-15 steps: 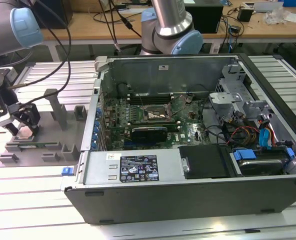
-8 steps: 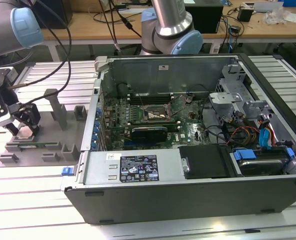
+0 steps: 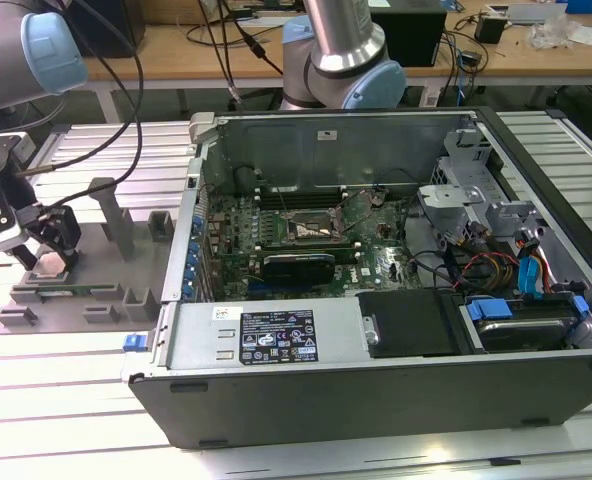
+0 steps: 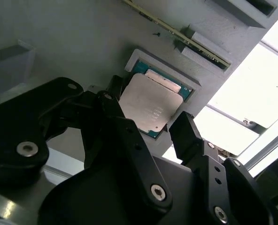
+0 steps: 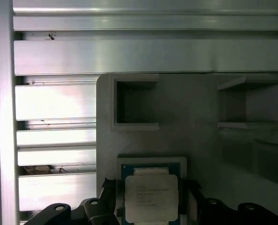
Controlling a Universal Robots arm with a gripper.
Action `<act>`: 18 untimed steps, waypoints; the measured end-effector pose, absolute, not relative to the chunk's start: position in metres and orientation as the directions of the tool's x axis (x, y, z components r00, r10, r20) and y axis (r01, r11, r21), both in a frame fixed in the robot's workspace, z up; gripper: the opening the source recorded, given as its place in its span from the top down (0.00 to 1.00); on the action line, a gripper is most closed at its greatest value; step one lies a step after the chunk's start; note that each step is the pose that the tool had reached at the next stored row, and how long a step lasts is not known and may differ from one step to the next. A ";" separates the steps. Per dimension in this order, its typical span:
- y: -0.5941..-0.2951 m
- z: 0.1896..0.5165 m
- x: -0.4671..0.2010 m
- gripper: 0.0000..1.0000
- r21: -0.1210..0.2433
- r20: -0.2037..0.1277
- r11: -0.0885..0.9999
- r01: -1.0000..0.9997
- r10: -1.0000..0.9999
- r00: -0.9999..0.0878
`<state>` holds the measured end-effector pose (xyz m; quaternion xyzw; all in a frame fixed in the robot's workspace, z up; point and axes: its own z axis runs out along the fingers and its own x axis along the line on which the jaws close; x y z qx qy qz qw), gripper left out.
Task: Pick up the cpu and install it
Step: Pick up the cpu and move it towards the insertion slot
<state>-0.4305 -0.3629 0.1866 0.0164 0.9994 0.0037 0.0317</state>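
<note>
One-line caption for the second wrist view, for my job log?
Open gripper straddles the cpu, which lies silver side up in its recess in the grey fixture.

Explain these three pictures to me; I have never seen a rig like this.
The machine is a robot arm with a gripper at its end. The exterior view comes from a camera off the arm. The two wrist views come from cameras that ride on the arm and look past the gripper.

On the metal table stands an open computer case with its motherboard bare. At the exterior view's left lies a grey tray.

In both wrist views the cpu, a small silver square, lies in a pocket of that tray. The gripper is open, with one finger on each side of the cpu, and it holds nothing yet.
</note>
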 end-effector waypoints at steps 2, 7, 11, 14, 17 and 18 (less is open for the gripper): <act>-0.363 0.187 -0.430 0.32 0.008 -0.063 0.999 0.033 0.033 -0.997; -0.363 0.187 -0.430 0.34 0.008 -0.063 0.999 0.033 0.033 -0.997; -0.363 0.187 -0.430 0.41 0.008 -0.063 0.999 0.032 0.033 -0.997; -0.363 0.187 -0.430 0.41 0.008 -0.063 0.999 0.032 0.033 -0.997; -0.363 0.187 -0.430 0.41 0.008 -0.063 0.999 0.033 0.033 -0.997; -0.363 0.186 -0.430 0.41 0.008 -0.063 0.999 0.032 0.033 -0.997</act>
